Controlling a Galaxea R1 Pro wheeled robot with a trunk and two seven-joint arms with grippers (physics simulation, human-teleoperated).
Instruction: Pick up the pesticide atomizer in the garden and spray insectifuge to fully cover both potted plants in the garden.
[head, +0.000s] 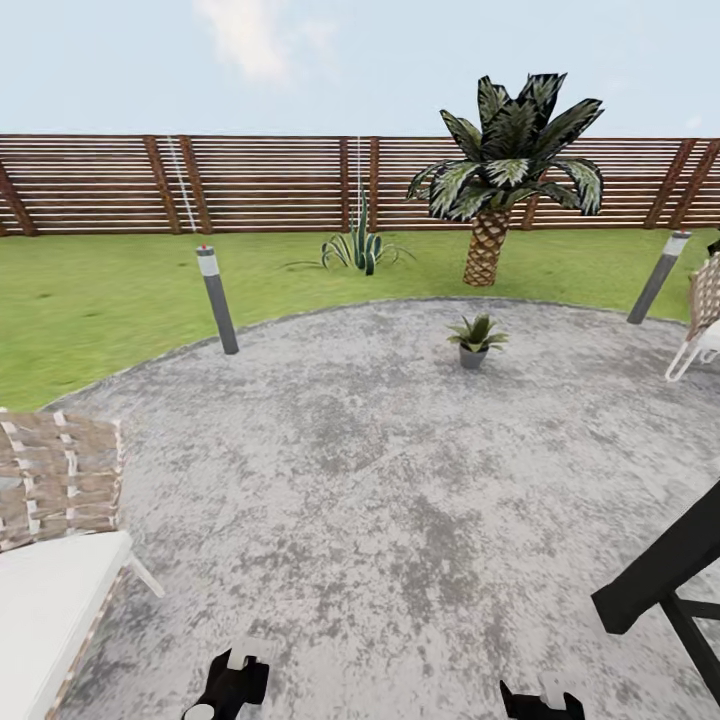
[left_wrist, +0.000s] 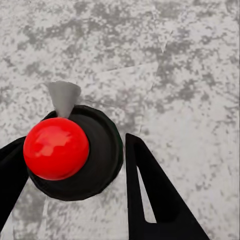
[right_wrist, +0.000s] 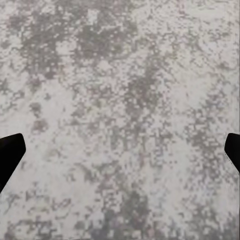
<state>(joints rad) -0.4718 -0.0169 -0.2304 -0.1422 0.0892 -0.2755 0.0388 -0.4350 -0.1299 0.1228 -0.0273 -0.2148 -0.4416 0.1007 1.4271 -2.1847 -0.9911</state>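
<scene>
The left pincer (left_wrist: 75, 165) is gripping the pesticide atomizer (left_wrist: 56, 148) at the lower left of the frame while the right pincer (right_wrist: 120, 155) is hanging open, so rolling closer to the potted plant (head: 476, 338) right of centre before spraying seems wise.

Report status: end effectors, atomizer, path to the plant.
Left end effector shut on pesticide atomizer. Right end effector open, over paving. One potted plant ahead on paving; nothing between.

- No text, brand, number or sign can be read anywhere in these views (the pesticide atomizer (left_wrist: 75, 152) shows just its red top, no label face).
</scene>
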